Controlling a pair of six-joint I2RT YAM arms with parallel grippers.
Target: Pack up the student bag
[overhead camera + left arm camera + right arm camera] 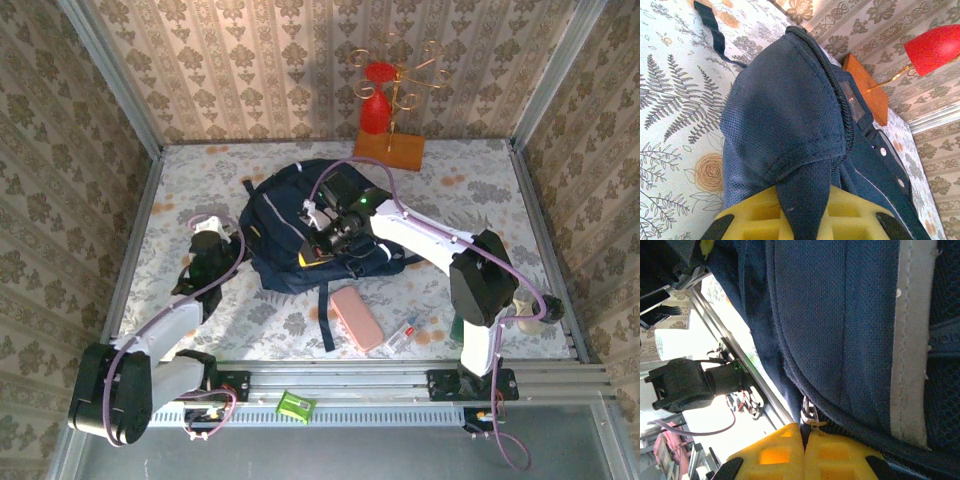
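Nearest me, a pink case [357, 317] and a pen-like thing [400, 333] lie on the surface [180, 180] just on the near side of the student bag [300, 225]. Neither is packed, so I judge much is left. My left pincer [805, 220] is clamped on the bag's left-edge fabric. My right pincer [805, 452] pinches its zipper pull [809, 416]. The bag lies flat mid-surface, its long axis roughly left-right, with a strap trailing toward me. I cannot tell which end is its top.
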